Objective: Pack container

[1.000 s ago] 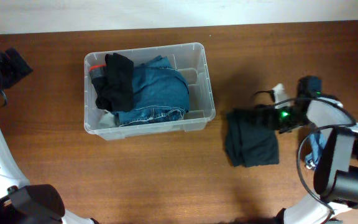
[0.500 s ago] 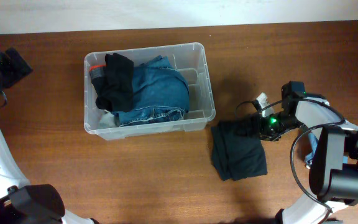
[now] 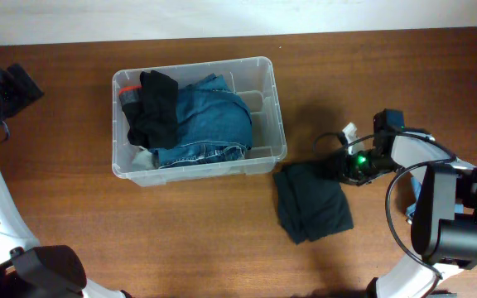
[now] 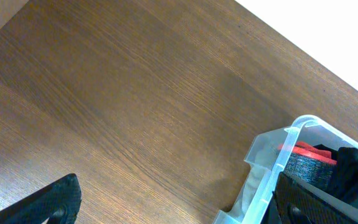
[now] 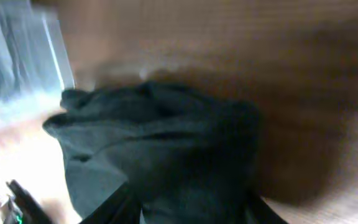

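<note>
The clear plastic container (image 3: pixel 269 83) stands left of centre, holding folded blue jeans (image 3: pixel 209 120) and a black garment (image 3: pixel 156 108). A dark teal folded garment (image 3: pixel 311 203) lies on the table just right of the container's front corner. My right gripper (image 3: pixel 338 170) is at that garment's upper right edge. In the right wrist view, bunched cloth (image 5: pixel 166 137) fills the gap between the fingers of that gripper (image 5: pixel 188 205). My left gripper (image 4: pixel 179 208) hangs open at the far left, apart from the container's corner (image 4: pixel 278 162).
A red and grey item (image 4: pixel 300 152) lies in the container's left end. A light blue cloth (image 3: pixel 421 194) shows under my right arm near the table's right edge.
The right gripper has narrowed onto the dark garment's edge, and the garment has slid left toward the container. The left arm has not moved.
</note>
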### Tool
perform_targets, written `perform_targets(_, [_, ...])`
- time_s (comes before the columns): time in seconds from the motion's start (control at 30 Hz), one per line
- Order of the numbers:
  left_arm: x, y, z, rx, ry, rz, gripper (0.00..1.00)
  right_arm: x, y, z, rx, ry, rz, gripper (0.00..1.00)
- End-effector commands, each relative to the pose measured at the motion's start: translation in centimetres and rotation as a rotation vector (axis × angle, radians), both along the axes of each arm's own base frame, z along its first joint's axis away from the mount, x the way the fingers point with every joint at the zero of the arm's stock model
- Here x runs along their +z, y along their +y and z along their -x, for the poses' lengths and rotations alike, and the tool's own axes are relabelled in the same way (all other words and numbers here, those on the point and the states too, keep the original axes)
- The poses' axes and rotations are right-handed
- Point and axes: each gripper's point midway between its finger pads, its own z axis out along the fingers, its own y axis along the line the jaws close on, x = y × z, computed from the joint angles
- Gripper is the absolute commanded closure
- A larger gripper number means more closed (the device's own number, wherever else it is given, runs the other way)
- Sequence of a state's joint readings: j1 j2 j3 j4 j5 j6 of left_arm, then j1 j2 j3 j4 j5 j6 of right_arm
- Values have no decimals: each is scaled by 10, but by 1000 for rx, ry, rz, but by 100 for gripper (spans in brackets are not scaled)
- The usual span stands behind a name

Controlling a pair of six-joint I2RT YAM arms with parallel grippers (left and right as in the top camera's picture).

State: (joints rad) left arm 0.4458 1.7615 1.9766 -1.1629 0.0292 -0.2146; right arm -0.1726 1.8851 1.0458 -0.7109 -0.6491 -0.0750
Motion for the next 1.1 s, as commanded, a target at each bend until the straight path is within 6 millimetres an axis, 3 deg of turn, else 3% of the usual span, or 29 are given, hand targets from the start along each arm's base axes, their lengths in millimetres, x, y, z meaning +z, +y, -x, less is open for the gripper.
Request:
perform_targets(0.0, [11, 0, 1, 9, -28, -7, 1, -9, -12, -9, -225, 108, -44, 65])
perform_targets(0.13, [11, 0, 1, 9, -28, -7, 1, 5, -21, -28, -368, 104, -176, 71])
perform_targets(0.27, [11, 0, 1, 9, -28, -7, 1, 6, -50, -40, -491, 84, -187, 68])
perform_targets(0.3, [11, 0, 1, 9, -28, -7, 1, 7, -55, -42, -501, 74, -191, 62])
perform_targets(0.37, [11, 0, 1, 9, -28, -7, 1, 6, -58, -39, -481, 60, -181, 42])
perform_targets(0.4, [11, 0, 1, 9, -28, -7, 0, 5, -57, -35, -450, 55, -165, 27])
perform_targets(0.43, [11, 0, 1, 9, -27, -7, 1, 0, -58, -29, -442, 77, -134, 19])
perform_targets(0.57, [11, 0, 1, 9, -28, -7, 1, -24, -70, 2, -443, 212, 65, 7])
perform_targets(0.73, [11, 0, 1, 9, -28, -7, 1, -42, -48, 30, -345, 259, 98, 6])
perform_targets(0.87, [11, 0, 1, 9, -28, -7, 1, -57, -34, 42, -321, 238, 78, 9])
perform_targets(0.97, [11, 0, 1, 9, -28, -7, 1, -56, -13, 47, -260, 175, -47, 14])
perform_targets(1.07, [11, 0, 1, 9, -28, -7, 1, -55, -4, 55, -199, 143, -87, 16])
